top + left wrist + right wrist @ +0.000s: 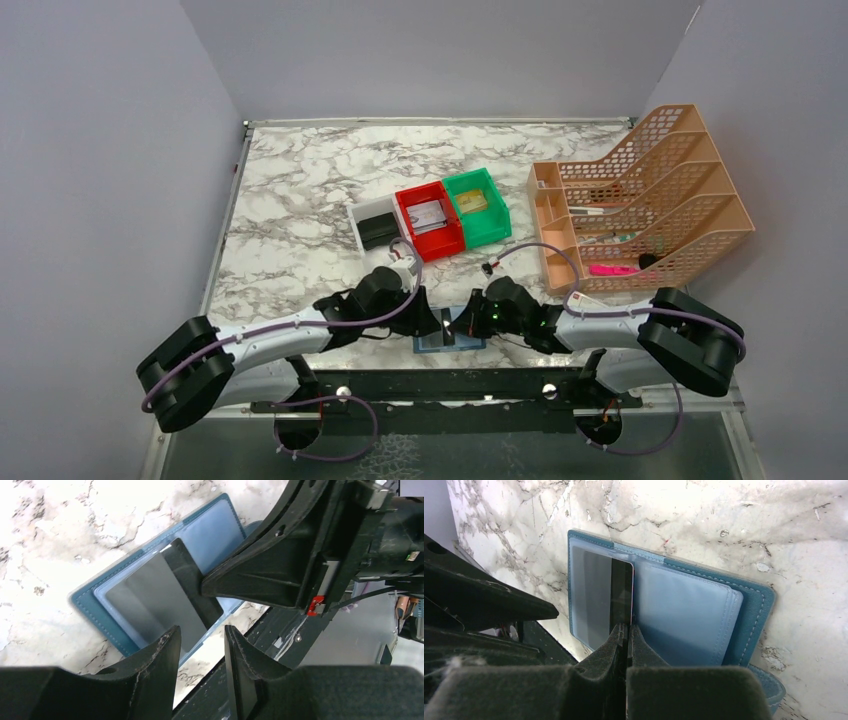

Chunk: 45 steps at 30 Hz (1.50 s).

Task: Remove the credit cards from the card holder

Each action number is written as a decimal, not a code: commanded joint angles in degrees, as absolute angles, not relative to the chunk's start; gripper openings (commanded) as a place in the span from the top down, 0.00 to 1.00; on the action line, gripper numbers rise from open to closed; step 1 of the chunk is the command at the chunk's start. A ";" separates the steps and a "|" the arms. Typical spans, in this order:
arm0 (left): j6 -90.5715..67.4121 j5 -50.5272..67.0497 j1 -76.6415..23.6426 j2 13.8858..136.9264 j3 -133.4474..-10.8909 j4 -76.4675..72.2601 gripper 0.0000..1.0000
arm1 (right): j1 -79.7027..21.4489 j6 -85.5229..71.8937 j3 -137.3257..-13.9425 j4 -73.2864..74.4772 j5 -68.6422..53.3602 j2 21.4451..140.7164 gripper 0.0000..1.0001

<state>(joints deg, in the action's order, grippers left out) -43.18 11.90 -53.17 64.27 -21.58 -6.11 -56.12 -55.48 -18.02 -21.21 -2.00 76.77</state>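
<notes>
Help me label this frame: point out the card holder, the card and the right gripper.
card holder (756,605), right wrist view, teal outer border.
card (621,590), right wrist view, its dark stripe.
right gripper (626,629), right wrist view, midway between fingertips.

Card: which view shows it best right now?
Right wrist: the card shows partly out of its holder pocket, pinched by the right fingers. Left wrist shows it partly blocked; top shows almost nothing.

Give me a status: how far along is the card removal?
Done: the card holder lies open on the table. In hand: the right gripper is shut on the edge of a dark-striped card that overlaps one pocket; the left gripper is open beside it. Left: pulling that card clear.
</notes>
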 commanded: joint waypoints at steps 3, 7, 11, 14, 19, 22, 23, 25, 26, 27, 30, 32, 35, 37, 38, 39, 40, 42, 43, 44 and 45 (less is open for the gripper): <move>-41.21 10.74 -54.44 68.55 -23.88 -7.67 0.59 | -55.96 -54.92 -18.46 -19.28 -1.40 77.66 0.96; -41.82 10.72 -55.31 72.56 -23.63 -8.08 0.60 | -55.99 -54.77 -18.52 -18.20 -0.94 76.78 0.96; -42.74 9.52 -55.93 74.25 -22.98 -7.02 0.63 | -55.99 -54.60 -18.54 -16.87 -0.05 75.11 0.96; -42.89 8.65 -56.20 74.13 -22.60 -6.02 0.65 | -55.99 -54.65 -18.10 -17.33 -0.21 73.66 0.94; -42.74 8.61 -56.25 73.64 -22.50 -5.31 0.69 | -55.83 -55.60 -16.82 -21.83 -2.48 73.46 0.81; -42.71 8.86 -56.34 73.89 -22.54 -5.27 0.71 | -55.53 -56.96 -16.53 -24.38 -3.66 74.77 0.75; -42.71 8.86 -56.41 73.98 -22.54 -5.22 0.71 | -55.47 -57.45 -16.57 -24.63 -3.63 75.40 0.74; -42.71 8.87 -56.59 74.15 -22.48 -5.23 0.72 | -55.44 -58.22 -16.61 -24.67 -2.85 76.57 0.73; -42.79 8.88 -56.74 74.18 -22.45 -5.23 0.72 | -55.38 -58.72 -16.69 -24.45 -2.48 77.19 0.72; -42.87 8.88 -56.84 74.14 -22.42 -5.22 0.72 | -55.33 -58.93 -16.65 -24.48 -2.31 77.56 0.72; -43.22 8.60 -57.17 73.94 -22.11 -5.25 0.73 | -55.28 -59.37 -16.08 -25.93 -2.98 78.32 0.72; -43.33 8.44 -57.26 73.92 -22.06 -5.26 0.73 | -55.20 -59.45 -15.62 -27.32 -3.83 78.59 0.74; -43.20 8.44 -57.33 74.09 -22.21 -5.27 0.73 | -55.11 -59.37 -15.10 -28.77 -4.79 78.47 0.87; -43.16 8.44 -57.35 74.39 -22.45 -5.21 0.73 | -54.95 -59.02 -14.78 -29.20 -5.00 77.75 0.94; -43.08 8.44 -57.39 74.51 -22.65 -5.20 0.73 | -54.86 -58.75 -14.71 -28.93 -4.78 77.24 0.97; -43.00 8.45 -57.39 74.67 -22.67 -5.25 0.73 | -54.78 -58.45 -14.61 -28.17 -4.27 76.53 0.99; -42.98 8.37 -57.39 74.72 -22.75 -5.22 0.73 | -54.68 -58.12 -14.66 -26.78 -3.25 75.69 0.99; -42.90 8.43 -57.39 74.84 -22.72 -5.19 0.73 | -54.46 -57.47 -14.70 -23.22 -0.87 73.33 0.99; -42.89 8.44 -57.39 74.90 -22.76 -5.25 0.73 | -54.29 -57.06 -14.56 -21.50 0.22 72.19 0.99; -42.89 8.44 -57.39 74.96 -22.69 -5.23 0.73 | -54.09 -56.77 -14.27 -19.63 1.05 70.87 0.99; -42.89 8.37 -57.46 74.99 -22.63 -5.25 0.73 | -53.87 -56.57 -13.98 -18.66 1.57 69.62 0.99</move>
<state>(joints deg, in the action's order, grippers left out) -43.29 9.69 -56.75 73.38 -23.09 -8.19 -54.63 -58.43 -15.31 -25.06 -2.70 73.87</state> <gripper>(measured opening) 0.268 0.016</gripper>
